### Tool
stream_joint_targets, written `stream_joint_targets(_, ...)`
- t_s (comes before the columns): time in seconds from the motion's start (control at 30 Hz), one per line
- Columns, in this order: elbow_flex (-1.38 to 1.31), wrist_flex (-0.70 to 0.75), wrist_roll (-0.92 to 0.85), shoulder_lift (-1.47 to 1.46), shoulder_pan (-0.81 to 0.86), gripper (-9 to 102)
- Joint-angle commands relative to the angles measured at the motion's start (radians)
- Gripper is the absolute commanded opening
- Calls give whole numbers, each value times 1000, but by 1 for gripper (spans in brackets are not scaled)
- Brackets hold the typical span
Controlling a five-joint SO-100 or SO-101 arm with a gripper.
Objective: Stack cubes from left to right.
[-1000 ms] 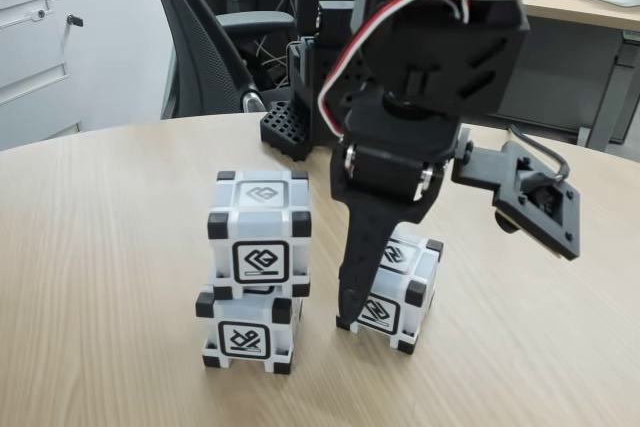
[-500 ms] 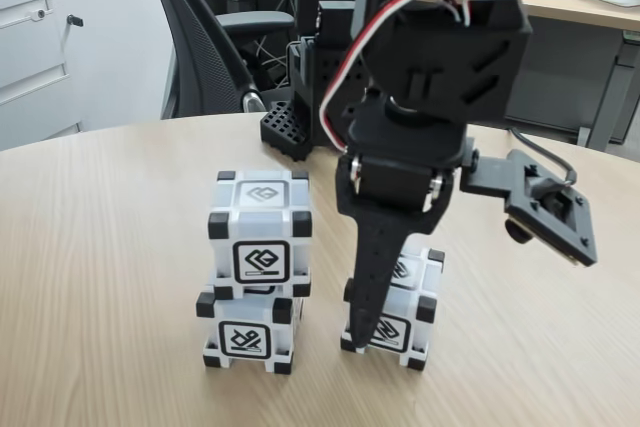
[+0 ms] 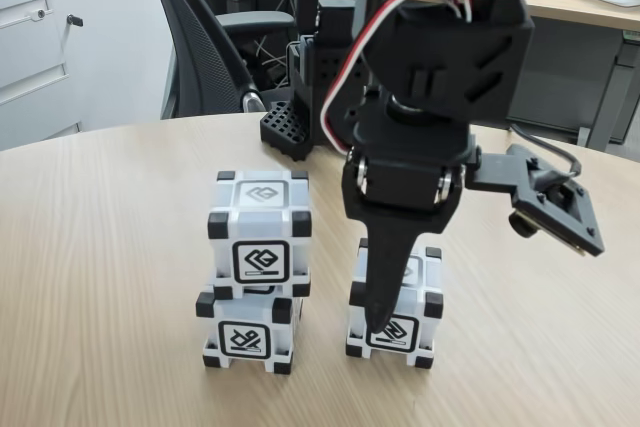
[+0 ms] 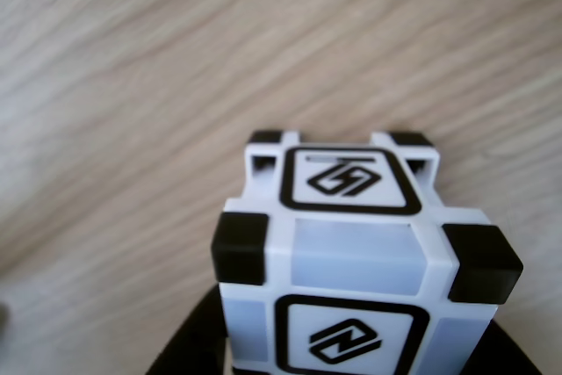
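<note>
Where the two-high stack of white-grey plastic cubes (image 3: pixel 258 272) stands on the wooden table (image 3: pixel 100 277), we see our black gripper (image 3: pixel 385 322) just right, jaws around a third cube (image 3: pixel 395 307), seemingly clamping it.

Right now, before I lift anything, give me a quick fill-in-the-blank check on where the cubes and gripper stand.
1. In the fixed view, the stack on the left holds ____ cubes.
2. The third cube sits on the ____, to the right of the stack.
3. The gripper has its dark finger down across the ____ cube's front.
4. The corner blocks on every cube are ____ in colour.

Missing words: two; table; third; black
</note>
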Motion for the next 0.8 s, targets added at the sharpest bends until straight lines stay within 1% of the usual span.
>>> stream_joint_targets(0.0, 2, -55, -34, -20, -6, 0)
stream_joint_targets(0.3, -17, -41, -117, 2, -6, 0)
stream_joint_targets(0.47, -18, -54, -163, 144, -17, 0)
stream_joint_targets(0.6, -18, -54, -143, 235, -78, 0)
stream_joint_targets(0.77, -18, -54, -121, 374, -103, 0)
